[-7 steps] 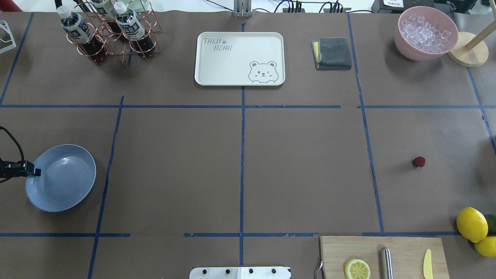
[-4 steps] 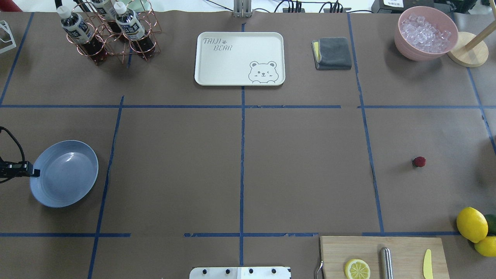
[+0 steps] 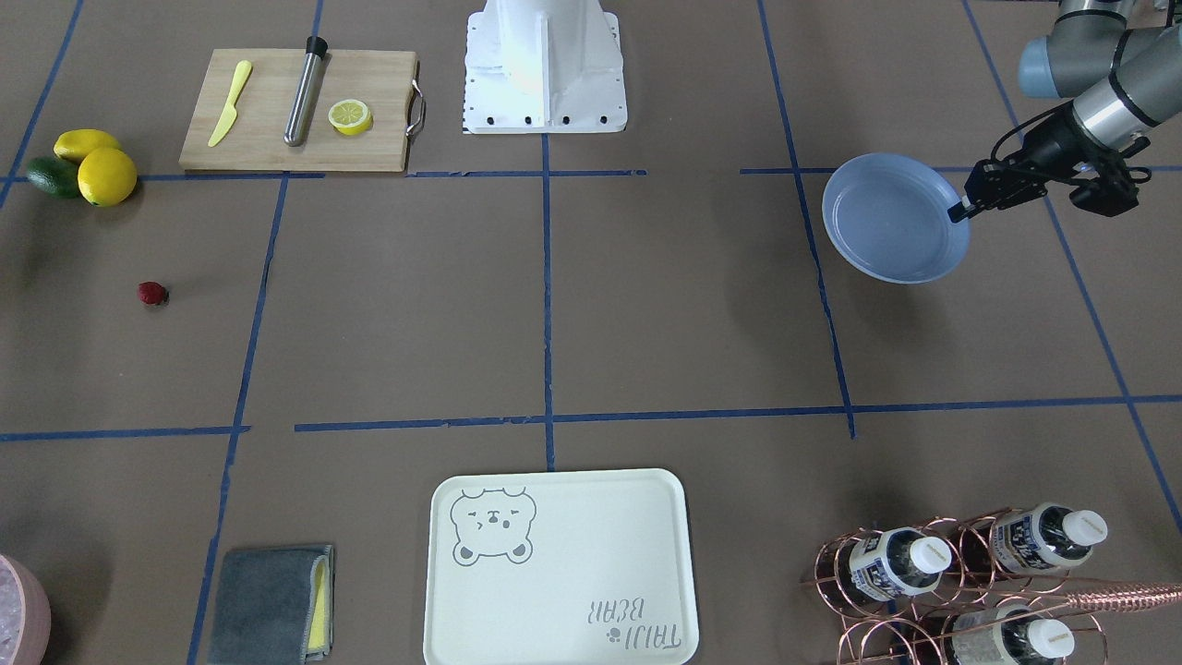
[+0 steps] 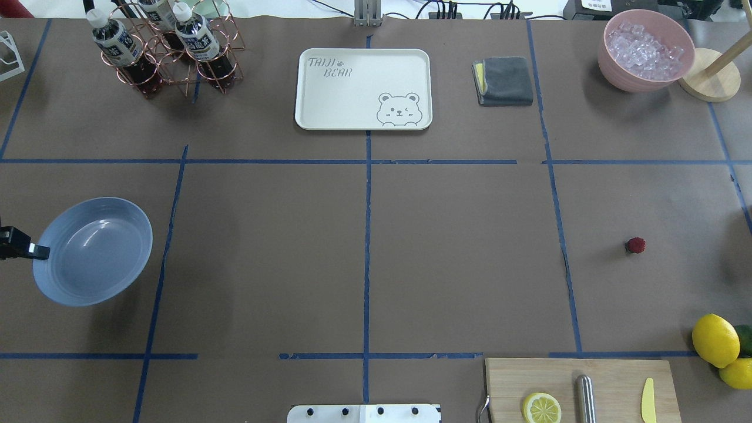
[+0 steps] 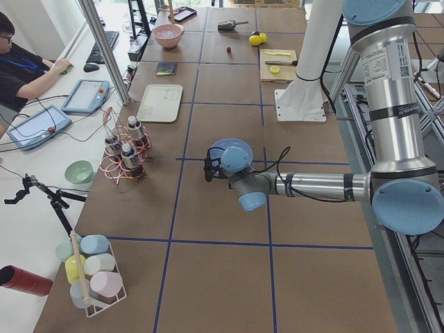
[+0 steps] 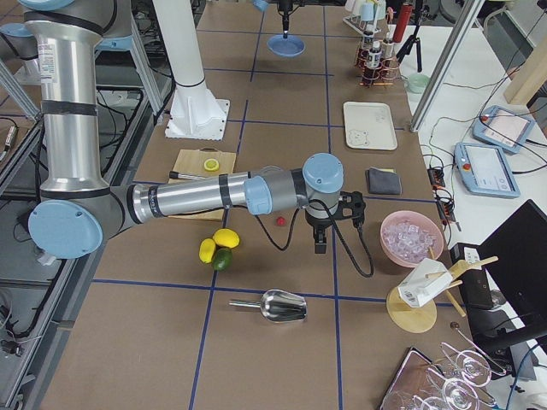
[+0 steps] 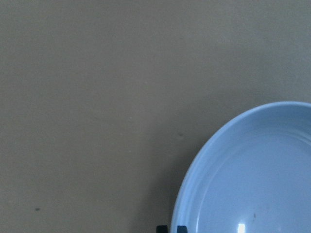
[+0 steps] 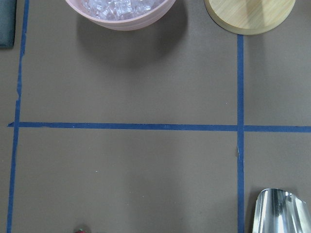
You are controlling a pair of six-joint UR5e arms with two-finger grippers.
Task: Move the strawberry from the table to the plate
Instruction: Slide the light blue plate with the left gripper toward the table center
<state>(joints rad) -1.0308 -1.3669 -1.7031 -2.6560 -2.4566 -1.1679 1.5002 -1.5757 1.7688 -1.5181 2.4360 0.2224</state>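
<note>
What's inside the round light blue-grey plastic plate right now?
Nothing: the plate is bare inside, just a glare spot. The small dark-red strawberry lies on the brown-paper table. The left gripper hides a sliver of rim.

A robotics lab: tape-gridded table (image 4: 458, 264), industrial arm (image 5: 392, 104), operator's tablet (image 5: 84, 96).

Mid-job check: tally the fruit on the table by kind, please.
whole yellow lemons: 2
cut yellow lemon half: 1
dark green oval fruit: 1
small dark-red strawberry: 1
Total: 5
</note>
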